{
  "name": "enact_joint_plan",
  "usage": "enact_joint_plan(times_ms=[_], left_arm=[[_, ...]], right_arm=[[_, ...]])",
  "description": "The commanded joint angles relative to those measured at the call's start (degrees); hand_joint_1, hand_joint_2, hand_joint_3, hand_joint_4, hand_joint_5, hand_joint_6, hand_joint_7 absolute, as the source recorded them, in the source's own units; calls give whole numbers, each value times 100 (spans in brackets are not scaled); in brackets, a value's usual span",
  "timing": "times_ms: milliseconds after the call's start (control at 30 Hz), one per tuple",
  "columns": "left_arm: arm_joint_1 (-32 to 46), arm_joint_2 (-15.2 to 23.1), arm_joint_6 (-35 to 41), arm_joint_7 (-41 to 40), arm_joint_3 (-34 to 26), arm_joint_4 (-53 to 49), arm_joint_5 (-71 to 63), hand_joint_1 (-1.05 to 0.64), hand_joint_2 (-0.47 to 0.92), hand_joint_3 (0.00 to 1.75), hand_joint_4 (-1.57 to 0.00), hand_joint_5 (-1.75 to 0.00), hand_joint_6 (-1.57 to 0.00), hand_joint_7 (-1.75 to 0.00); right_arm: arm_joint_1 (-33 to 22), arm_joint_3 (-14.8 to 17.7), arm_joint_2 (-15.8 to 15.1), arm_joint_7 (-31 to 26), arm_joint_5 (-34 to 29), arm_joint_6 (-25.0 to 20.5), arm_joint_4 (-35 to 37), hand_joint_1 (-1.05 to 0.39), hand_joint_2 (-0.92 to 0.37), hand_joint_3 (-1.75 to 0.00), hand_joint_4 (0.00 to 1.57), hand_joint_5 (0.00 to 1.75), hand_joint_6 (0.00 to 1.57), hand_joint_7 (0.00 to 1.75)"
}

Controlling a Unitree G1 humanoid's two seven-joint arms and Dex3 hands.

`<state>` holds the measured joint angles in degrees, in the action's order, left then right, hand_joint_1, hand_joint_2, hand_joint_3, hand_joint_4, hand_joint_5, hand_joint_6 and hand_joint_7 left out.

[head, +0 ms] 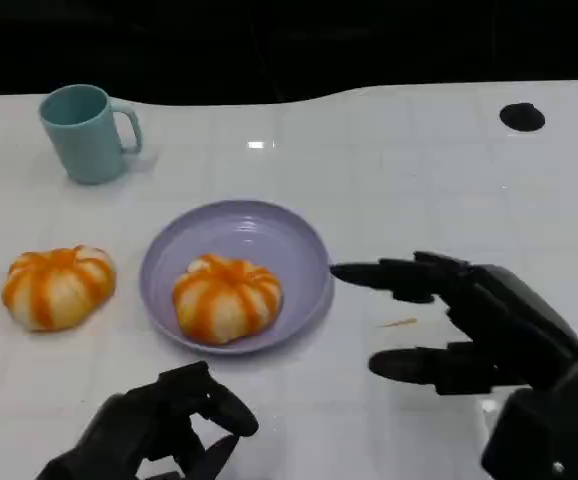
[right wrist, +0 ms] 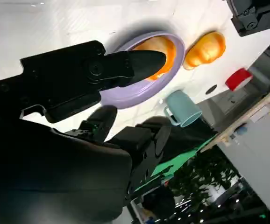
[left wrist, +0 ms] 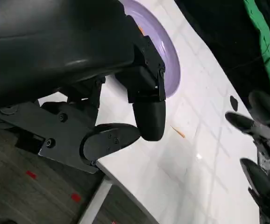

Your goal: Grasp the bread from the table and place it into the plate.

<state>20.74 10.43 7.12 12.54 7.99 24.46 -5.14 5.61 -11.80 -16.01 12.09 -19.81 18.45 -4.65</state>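
Head view is showing me one bread (head: 227,297) sitting inside the lavender plate (head: 299,240), toward its near edge, so I am judging that placement done. A second bread (head: 57,286) is lying on the white worktop (head: 419,150) just beside the plate, on the robot's left, untouched; if both are meant to go in, that one is what is left. My right hand (head: 459,320) is hovering just off the plate's rim, fingers spread apart and holding nothing. My left hand (head: 164,420) is sitting near the front edge of the worktop, below the plate, fingers curled inward with nothing between them. Farther back, a teal mug (head: 87,132) is standing upright, well apart from the plate, and a small black disc (head: 522,117) is lying at the far right.
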Motion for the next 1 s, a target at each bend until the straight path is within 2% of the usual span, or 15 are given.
enact_joint_plan(times_ms=[33,67,100,133,200,267,333,433,667,800,1000], left_arm=[[16,74,-17,28,-7,2,15,-21,76,74,-64,-175,-62,-127],[16,73,-7,29,-7,6,19,-21,76,74,-64,-175,-62,-127],[16,74,-5,32,-9,8,25,-21,77,73,-63,-175,-62,-126],[17,77,-8,34,-11,9,26,-21,77,73,-63,-175,-63,-126],[14,86,-21,35,-13,7,18,-21,77,72,-63,-175,-63,-126],[13,89,17,30,-11,29,4,-22,78,72,-64,-175,-63,-125],[10,84,64,31,-13,50,14,-22,78,71,-64,-175,-63,-125],[5,86,113,44,-22,71,36,-23,78,71,-64,-175,-63,-125],[-7,96,125,65,-58,69,81,-22,78,70,-64,-175,-64,-125],[-15,112,121,82,-81,59,108,-23,78,70,-65,-175,-64,-125],[-50,136,24,60,-95,-24,150,-23,79,69,-64,-175,-64,-124]], right_arm=[[-454,376,-79,-145,359,147,-222,-31,-88,-10,58,117,78,41],[-518,428,-82,-175,387,200,-225,-26,-84,-15,60,123,76,53],[-572,481,-97,-208,390,275,-217,-23,-76,-30,62,127,73,66],[-627,537,-117,-244,396,362,-203,-18,-61,-61,64,135,71,82],[-728,638,-133,-317,367,457,-204,-11,-43,-96,70,143,73,99],[-881,736,-142,-382,271,390,-337,-6,-35,-114,73,151,77,108],[-1022,812,-191,-388,205,317,-478,0,-32,-125,77,161,81,113],[-1251,908,-293,-323,75,175,-711,2,-29,-135,83,172,86,119],[-1716,1020,-474,-420,-430,21,-1089,1,-23,-141,93,173,93,121],[-1855,1013,-387,-692,-593,107,-906,-1,-20,-144,95,174,95,125],[-1800,970,-345,-1211,-708,470,-390,-2,-19,-144,96,175,94,130]])
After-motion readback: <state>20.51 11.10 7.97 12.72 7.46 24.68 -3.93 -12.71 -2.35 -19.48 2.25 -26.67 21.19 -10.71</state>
